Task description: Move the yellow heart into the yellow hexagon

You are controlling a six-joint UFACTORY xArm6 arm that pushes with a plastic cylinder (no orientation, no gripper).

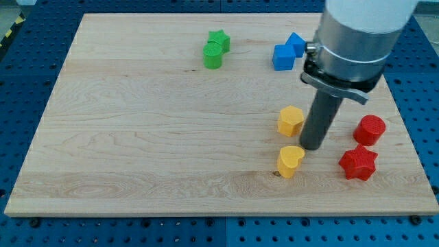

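Single view, high front, angled down on board (137, 137).
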